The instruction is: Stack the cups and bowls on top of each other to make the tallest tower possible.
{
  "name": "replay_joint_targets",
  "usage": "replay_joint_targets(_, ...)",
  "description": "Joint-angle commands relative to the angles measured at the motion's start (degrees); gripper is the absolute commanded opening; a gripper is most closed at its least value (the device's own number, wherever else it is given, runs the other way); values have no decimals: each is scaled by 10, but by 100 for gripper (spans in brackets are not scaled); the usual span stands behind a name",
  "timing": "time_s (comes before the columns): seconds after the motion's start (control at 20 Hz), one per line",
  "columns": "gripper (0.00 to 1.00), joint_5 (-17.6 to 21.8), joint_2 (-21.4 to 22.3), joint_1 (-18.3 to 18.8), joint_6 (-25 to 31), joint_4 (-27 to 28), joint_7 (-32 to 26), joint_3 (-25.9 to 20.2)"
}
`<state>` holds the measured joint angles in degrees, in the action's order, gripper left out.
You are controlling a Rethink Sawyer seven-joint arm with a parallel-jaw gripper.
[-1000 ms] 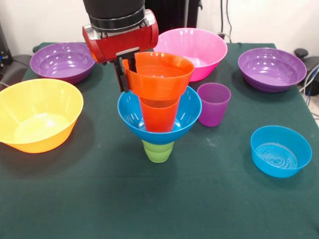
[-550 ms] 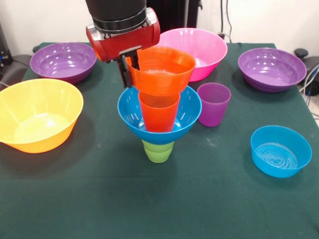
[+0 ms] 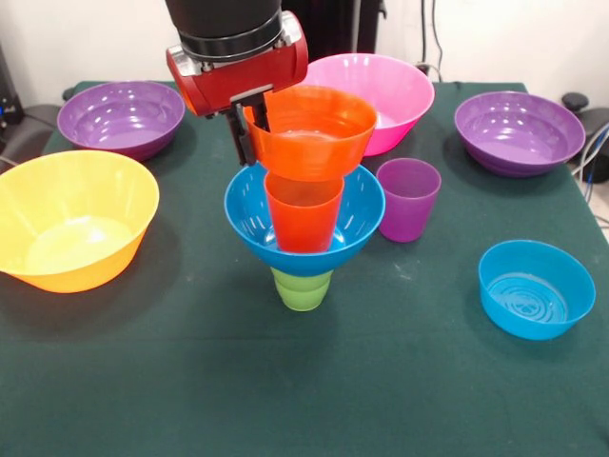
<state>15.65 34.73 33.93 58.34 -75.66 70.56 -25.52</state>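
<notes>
Pincer: the pincer (image 3: 251, 129) is seen clamped on the near-left rim of the small orange bowl (image 3: 311, 133), one black finger outside the wall and one inside.
Small orange bowl: it is held level directly to the right of the pincer, its base at the mouth of the orange cup (image 3: 304, 211); whether the two touch cannot be told.
Tower: just below the pincer, the orange cup is seated upright in the medium blue bowl (image 3: 357, 214), which is carried on the green cup (image 3: 303, 288) standing on the green-covered bench (image 3: 190, 381).
Purple cup: the purple cup (image 3: 408, 199) is set upright on the bench to the right of the pincer, just beside the blue bowl's rim.
Pink bowl: the large pink bowl (image 3: 390, 95) is placed behind and to the right of the pincer.
Purple bowls: one purple bowl (image 3: 121, 117) is found to the left of the pincer, the other purple bowl (image 3: 519, 131) well apart to the right.
Yellow-orange bowl: the large yellow-orange bowl (image 3: 73, 219) is shown below and to the left of the pincer.
Small blue bowl: the shallow blue bowl (image 3: 536, 288) is left far to the lower right, apart from all else.
</notes>
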Motion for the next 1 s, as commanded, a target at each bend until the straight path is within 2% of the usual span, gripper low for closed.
replay_joint_targets(0.05, 0, -6, -4, 3, 36, 2, -38, -32)
replay_joint_targets(0.55, 0, 14, -17, -3, 49, 18, -38, -20)
replay_joint_targets(1.0, 0, 35, -34, -11, 36, 19, -30, -5)
